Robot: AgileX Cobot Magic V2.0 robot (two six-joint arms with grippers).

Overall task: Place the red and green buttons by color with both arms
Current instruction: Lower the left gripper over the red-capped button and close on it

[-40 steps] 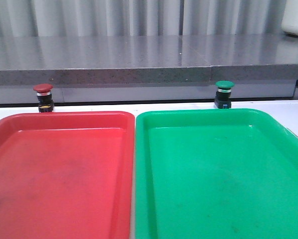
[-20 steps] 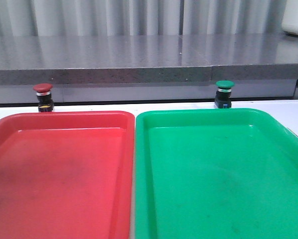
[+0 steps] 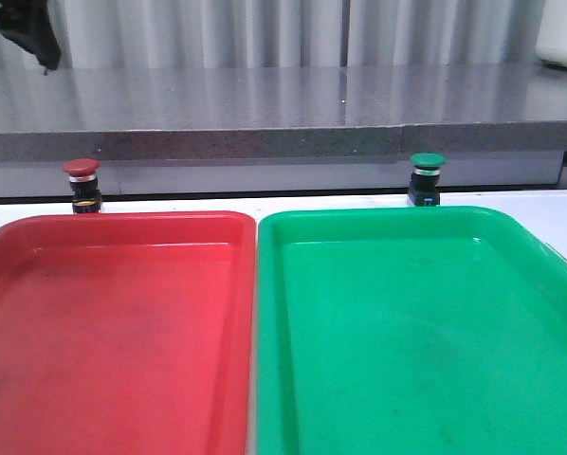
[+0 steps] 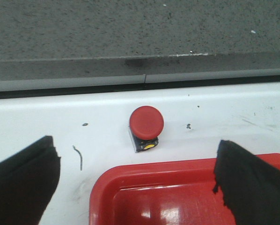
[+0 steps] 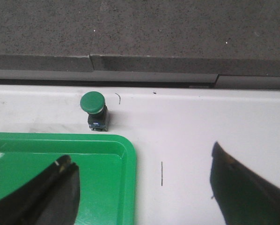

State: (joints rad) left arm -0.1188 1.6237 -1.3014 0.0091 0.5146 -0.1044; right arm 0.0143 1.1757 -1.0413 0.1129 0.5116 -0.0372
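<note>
Red button (image 4: 146,123) upright on table, just beyond red tray (image 4: 130,187) rim. Green button (image 5: 93,103) likewise beyond green tray (image 5: 126,154). Left gripper (image 4: 135,183) and right gripper (image 5: 142,187) both spread wide, empty, above buttons. Risk: right gripper off-centre from green button, finger may hit tray rim or tip button.

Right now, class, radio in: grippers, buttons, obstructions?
Left gripper, right gripper open, empty. Red button, green button upright beyond their trays, untouched. Nothing blocking.
</note>
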